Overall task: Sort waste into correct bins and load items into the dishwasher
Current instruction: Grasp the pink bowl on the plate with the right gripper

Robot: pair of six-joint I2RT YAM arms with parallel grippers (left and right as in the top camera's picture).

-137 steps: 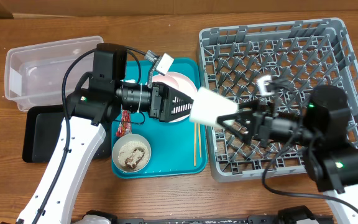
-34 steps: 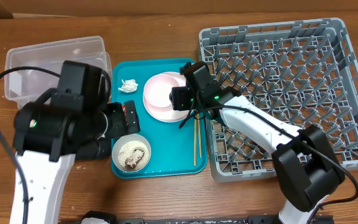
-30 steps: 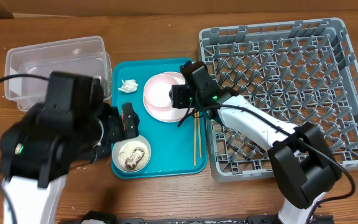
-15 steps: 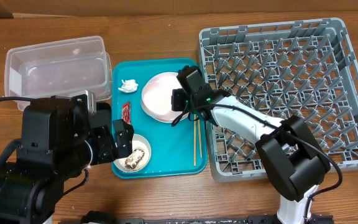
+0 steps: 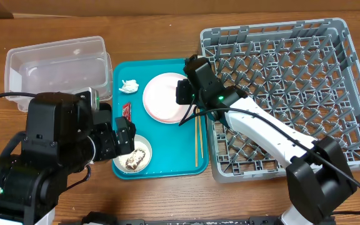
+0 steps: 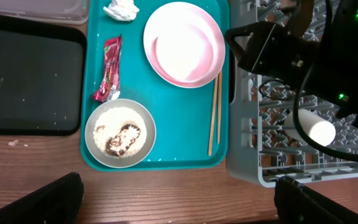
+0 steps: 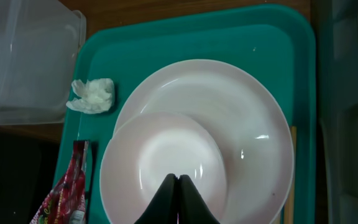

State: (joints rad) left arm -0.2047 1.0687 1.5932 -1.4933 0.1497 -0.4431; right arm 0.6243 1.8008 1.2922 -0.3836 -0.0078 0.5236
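Note:
The white plate [image 5: 161, 100] lies on the teal tray [image 5: 186, 164]. In the right wrist view it shows as two overlapping round outlines [image 7: 241, 124], the smaller one nearer. My right gripper [image 5: 181, 94] is at its right rim, shut, tips together over the white surface [image 7: 178, 179], and I see nothing between them. The tissue [image 5: 129, 86], red wrapper [image 5: 127, 111], bowl of rice scraps [image 5: 136, 156] and chopsticks [image 5: 197, 140] lie on the tray. The cup [image 6: 316, 130] lies in the dish rack [image 5: 330, 75]. My left gripper [image 6: 179, 205] hangs wide open and empty high above the teal tray, near the bowl.
The clear tub [image 5: 49, 62] stands at the back left. The black tray [image 6: 30, 81] lies just in front of it, left of the teal tray, mostly under my left arm in the overhead view. The rack's near-left wall [image 6: 241, 137] butts against the teal tray.
The right gripper has shut over the plate, which shifted slightly on the tray. The left arm has drawn back toward the front left. The cup, held 4.6 s ago, now lies in the rack.

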